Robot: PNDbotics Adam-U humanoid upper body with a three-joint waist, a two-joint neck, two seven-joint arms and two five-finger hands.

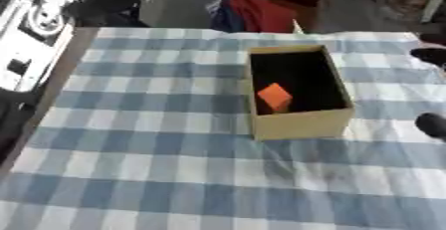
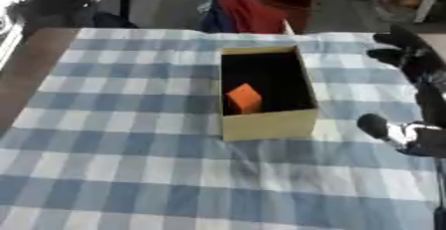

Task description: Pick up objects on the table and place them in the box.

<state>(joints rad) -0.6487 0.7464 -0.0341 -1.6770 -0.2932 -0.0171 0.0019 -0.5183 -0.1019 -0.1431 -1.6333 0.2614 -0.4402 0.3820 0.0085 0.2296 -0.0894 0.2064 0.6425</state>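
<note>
The box [image 2: 261,92] stands open on the checked tablecloth [image 2: 113,174], an orange block [image 2: 243,98] inside it. Right of the box, the right hand [image 2: 409,57] hangs spread, holding nothing, its lower part blurred and cut by the edge. The left hand shows in part at the upper left.

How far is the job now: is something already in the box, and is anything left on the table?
Done: an orange block lies inside the open cardboard box. In hand: nothing that I can see; the right robot hand is at the right edge, beside the box, with no object visible in it. Left: the checkered tablecloth shows no other loose object in these views. The left robot hand is partly in view at the upper left.
</note>
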